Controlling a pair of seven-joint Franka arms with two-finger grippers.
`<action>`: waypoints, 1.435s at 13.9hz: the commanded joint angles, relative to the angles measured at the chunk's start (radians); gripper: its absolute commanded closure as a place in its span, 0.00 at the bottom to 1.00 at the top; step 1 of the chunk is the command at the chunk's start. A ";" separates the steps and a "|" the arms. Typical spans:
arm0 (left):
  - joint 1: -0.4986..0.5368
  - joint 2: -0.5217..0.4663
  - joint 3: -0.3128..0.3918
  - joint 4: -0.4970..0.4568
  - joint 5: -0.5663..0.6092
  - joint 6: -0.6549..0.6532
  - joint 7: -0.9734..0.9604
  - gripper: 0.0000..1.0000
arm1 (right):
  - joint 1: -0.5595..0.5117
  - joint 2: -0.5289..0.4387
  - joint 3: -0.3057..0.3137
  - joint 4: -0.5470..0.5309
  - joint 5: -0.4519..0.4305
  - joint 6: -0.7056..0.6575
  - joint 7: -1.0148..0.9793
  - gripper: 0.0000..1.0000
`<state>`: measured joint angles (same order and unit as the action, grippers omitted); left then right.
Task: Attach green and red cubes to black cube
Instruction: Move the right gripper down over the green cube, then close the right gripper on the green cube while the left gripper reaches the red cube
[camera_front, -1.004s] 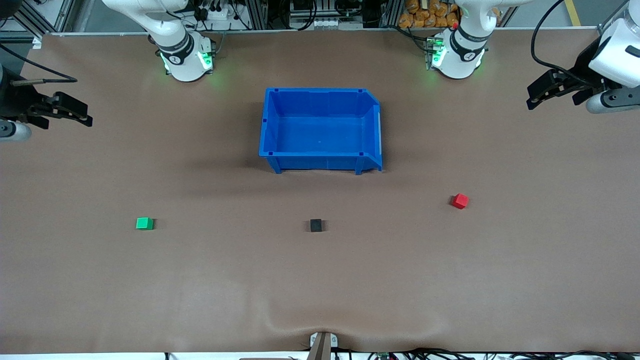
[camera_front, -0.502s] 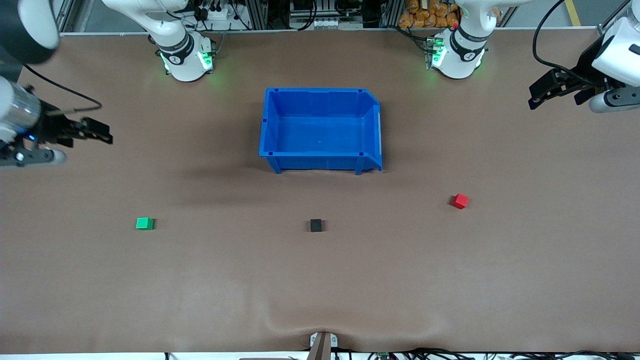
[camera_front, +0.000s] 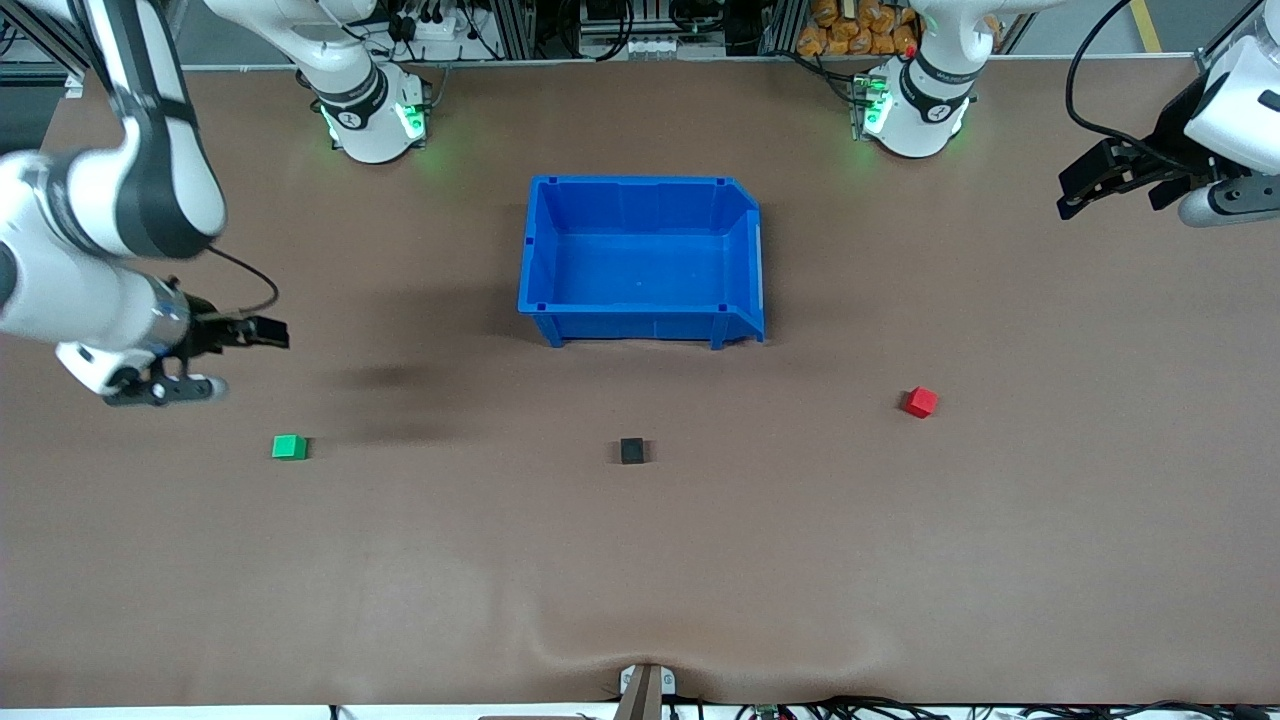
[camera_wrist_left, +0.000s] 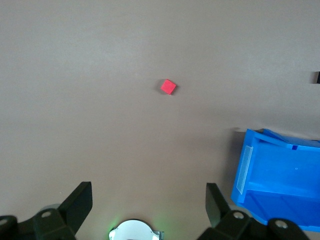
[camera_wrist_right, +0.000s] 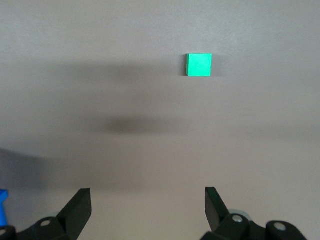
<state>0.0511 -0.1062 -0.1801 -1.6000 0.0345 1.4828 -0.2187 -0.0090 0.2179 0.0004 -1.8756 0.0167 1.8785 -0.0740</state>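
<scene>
I see 3 small cubes lying apart on the brown surface (camera_front: 640, 560). The black cube (camera_front: 631, 450) sits roughly mid-table, nearer to the front camera than the blue bin (camera_front: 640, 262), which stands upright with nothing in it that I can see. The green cube (camera_front: 289, 446) lies well apart from the black one, toward the right arm's end of the table. The red cube (camera_front: 919, 402) lies well apart toward the left arm's end, a little farther from the camera than the other 2. None of the 3 touches another.

The right gripper (camera_front: 262, 333) hangs over bare surface near the green cube, not touching it. In the right wrist view its jaws stand wide apart with nothing between them, and the green cube (camera_wrist_right: 199, 65) shows ahead of them.

The left gripper (camera_front: 1082, 193) waits over the left arm's end of the table, well apart from the red cube. In the left wrist view its jaws are spread wide and hold nothing, with the red cube (camera_wrist_left: 168, 86) ahead and a corner of the blue bin (camera_wrist_left: 280, 180) at the edge.
</scene>
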 joint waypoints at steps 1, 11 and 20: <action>0.004 0.005 -0.001 0.002 -0.001 -0.018 0.004 0.00 | -0.006 0.089 0.003 -0.002 -0.015 0.078 -0.010 0.00; -0.008 0.071 -0.015 -0.063 -0.013 0.014 -0.005 0.00 | -0.086 0.276 -0.007 -0.025 -0.023 0.462 -0.042 0.00; 0.006 0.069 -0.012 -0.325 -0.005 0.287 -0.109 0.00 | -0.097 0.411 -0.005 0.007 -0.054 0.627 -0.044 0.00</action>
<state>0.0477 -0.0155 -0.1914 -1.8515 0.0341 1.7070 -0.3065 -0.0813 0.6157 -0.0213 -1.8913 -0.0176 2.5144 -0.1132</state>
